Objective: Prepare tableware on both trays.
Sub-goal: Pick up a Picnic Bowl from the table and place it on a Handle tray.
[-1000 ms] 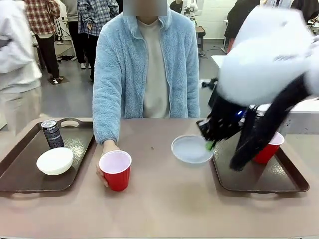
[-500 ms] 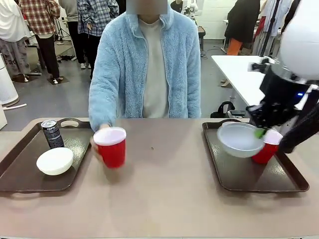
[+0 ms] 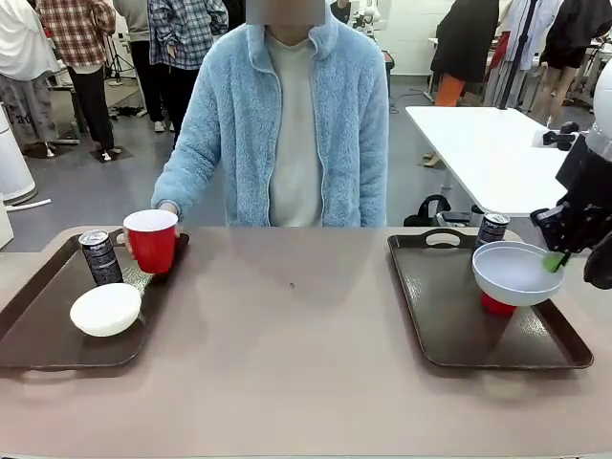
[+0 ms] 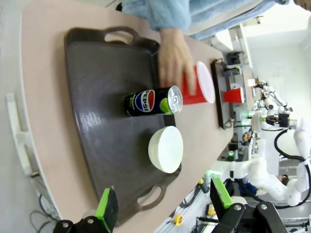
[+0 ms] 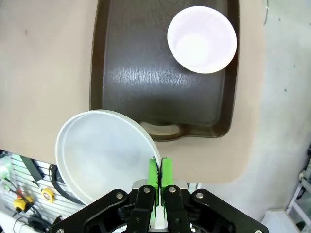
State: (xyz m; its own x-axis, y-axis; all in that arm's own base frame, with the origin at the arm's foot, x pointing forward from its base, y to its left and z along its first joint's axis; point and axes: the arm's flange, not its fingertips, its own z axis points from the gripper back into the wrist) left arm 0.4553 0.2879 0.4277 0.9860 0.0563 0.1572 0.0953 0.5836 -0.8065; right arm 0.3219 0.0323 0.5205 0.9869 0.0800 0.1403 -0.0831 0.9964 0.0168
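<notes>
1 pale bowl (image 3: 516, 273) hangs pinched by its rim in the right tool (image 3: 555, 260).

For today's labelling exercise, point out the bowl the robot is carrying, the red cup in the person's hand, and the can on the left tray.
Carried bowl (image 3: 513, 272): front view, on its pale inside.
Red cup (image 3: 152, 248): front view, on its red side wall.
Can (image 3: 99, 258): front view, on its dark side.

Beige table (image 3: 316, 373), person in a pale blue fleece jacket (image 3: 277, 124), white table (image 3: 488, 143) behind, bystanders at the back.
</notes>
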